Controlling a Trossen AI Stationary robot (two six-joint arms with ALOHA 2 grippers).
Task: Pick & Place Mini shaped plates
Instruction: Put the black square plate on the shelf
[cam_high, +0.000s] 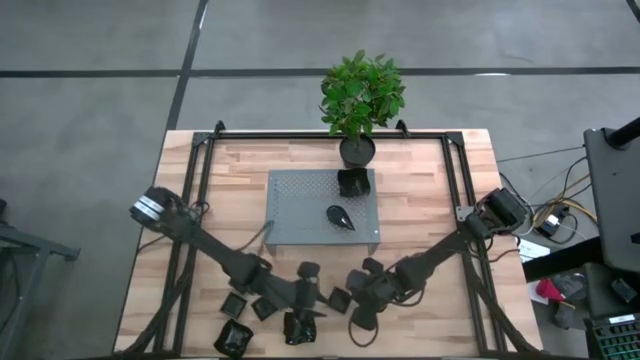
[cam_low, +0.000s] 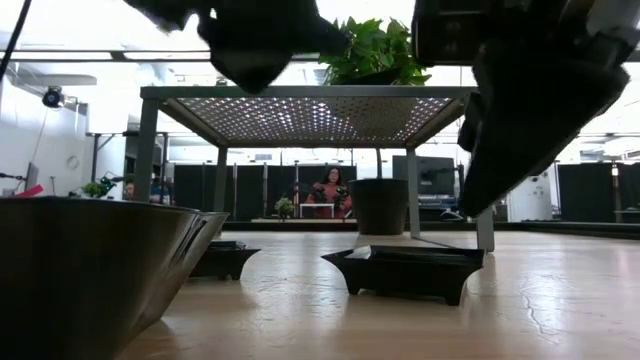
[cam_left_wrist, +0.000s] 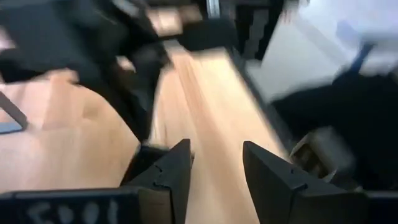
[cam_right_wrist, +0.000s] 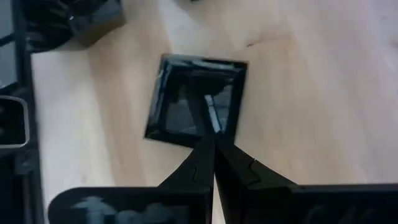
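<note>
High view: right tool (cam_high: 363, 322) hangs over dishes at the tabletop's (cam_high: 430, 200) near edge, left tool (cam_high: 300, 325) beside it. Right wrist view: fingers pressed together, empty, square mini plate (cam_right_wrist: 196, 102) directly ahead of the tips. Left wrist view: left tool's fingers (cam_left_wrist: 177, 168) spread, empty.

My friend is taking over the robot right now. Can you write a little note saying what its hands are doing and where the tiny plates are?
Left gripper: open, nothing between its fingers, over the table's near edge.
Right gripper: shut, fingertips over a square mini plate on the wood; whether it grips that plate cannot be told.
Done: two mini plates on the grey platform, a squarish one and a leaf-shaped one.
Left: several more plates lie on the table in front of the platform. The plant pot stays put.
</note>
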